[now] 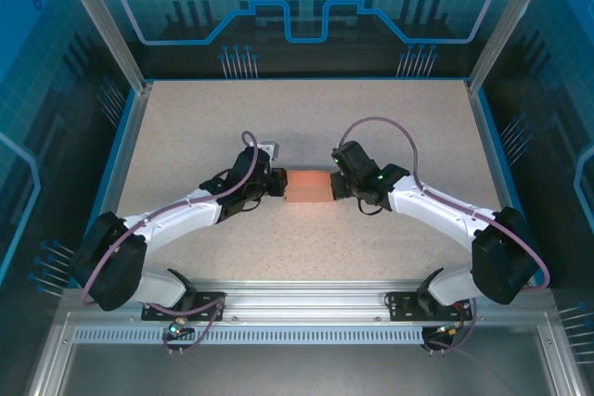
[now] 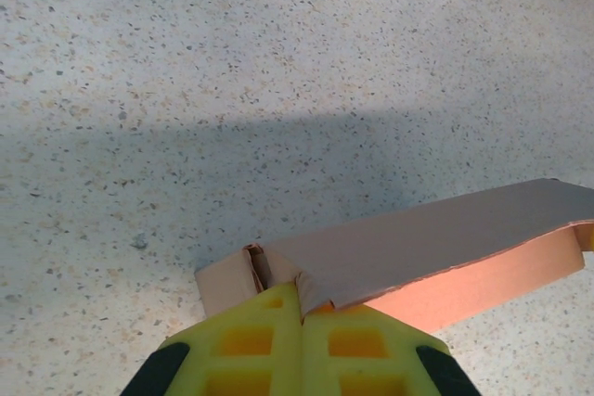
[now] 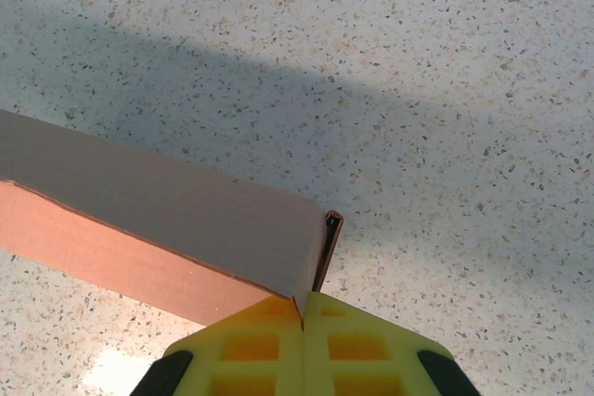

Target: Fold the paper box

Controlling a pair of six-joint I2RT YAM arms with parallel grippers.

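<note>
- Above the centre of the table (image 1: 186, 127) hangs the paper box (image 1: 308, 185), partly formed.
- Just left of table centre, the left gripper (image 1: 277, 183) has its fingers pressed together, pinching an end panel.
- Just right of table centre, the right gripper (image 1: 336, 185) pinches the other end likewise.
- Best done by moving both pinches evenly and level, so the creases fold without tearing.

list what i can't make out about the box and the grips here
- Top external: both ends of the paper box lie under the left gripper and the right gripper; its folds are too small to read.
- Left wrist: the box's far end is cut off by the right frame edge.
- Right wrist: its far end is cut off by the left edge.
- Both wrist views: the yellow pads hide how deep the cardboard sits between them.
</note>
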